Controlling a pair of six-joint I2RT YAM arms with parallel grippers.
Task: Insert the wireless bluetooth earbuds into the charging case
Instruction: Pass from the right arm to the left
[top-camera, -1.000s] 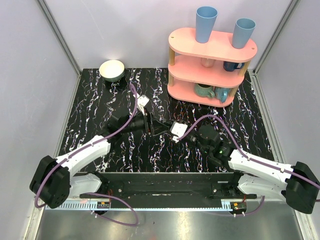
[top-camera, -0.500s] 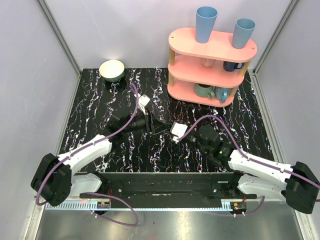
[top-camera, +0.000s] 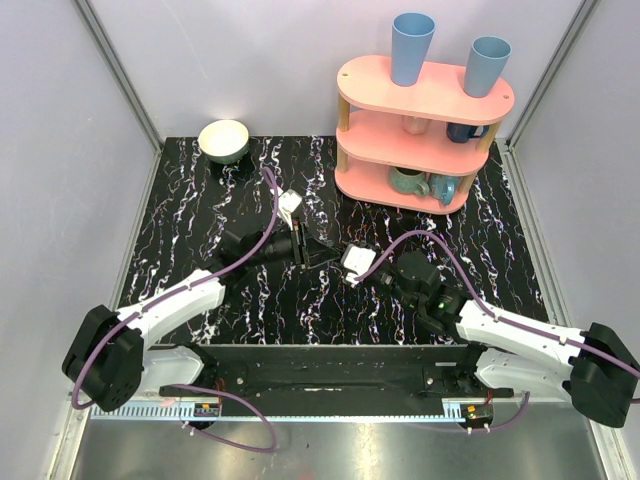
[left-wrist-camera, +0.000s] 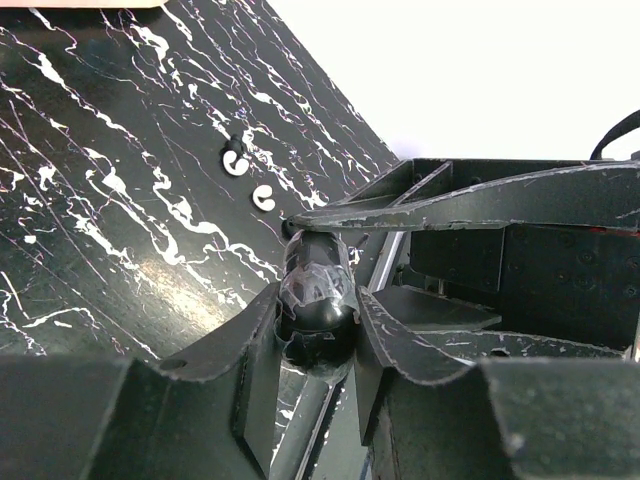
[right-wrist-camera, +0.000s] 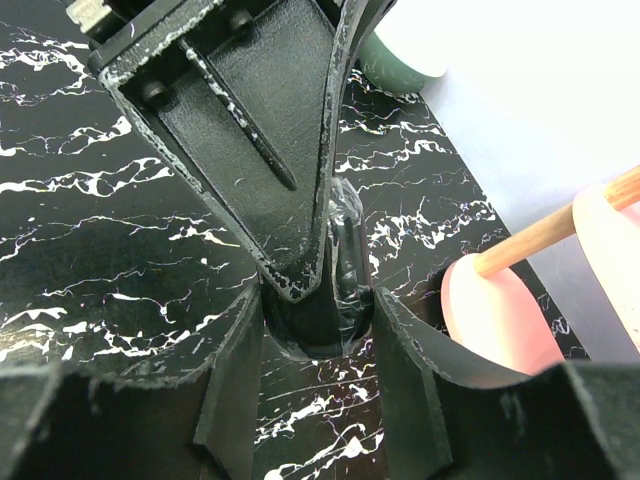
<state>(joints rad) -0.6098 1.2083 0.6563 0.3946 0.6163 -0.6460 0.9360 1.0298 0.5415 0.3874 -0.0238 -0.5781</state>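
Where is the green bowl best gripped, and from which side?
Probably at its rim, from straight above. The green bowl stands upright with its mouth open, so one finger can go inside the wall and one outside.

Two tiny earbuds (left-wrist-camera: 235, 158) lie together on the table (left-wrist-camera: 100, 250); the dark glossy charging case (left-wrist-camera: 315, 295) sits clamped.

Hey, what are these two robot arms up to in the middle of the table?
The two arms meet nose to nose over the black marbled table. The left gripper has its jaws shut on a small dark glossy object. The right gripper has its jaws around the same spot, but I cannot tell whether they grip it, or whether it is the charging case. Two tiny white pieces, probably the earbuds, lie loose on the table just beyond, so nothing is inserted yet.
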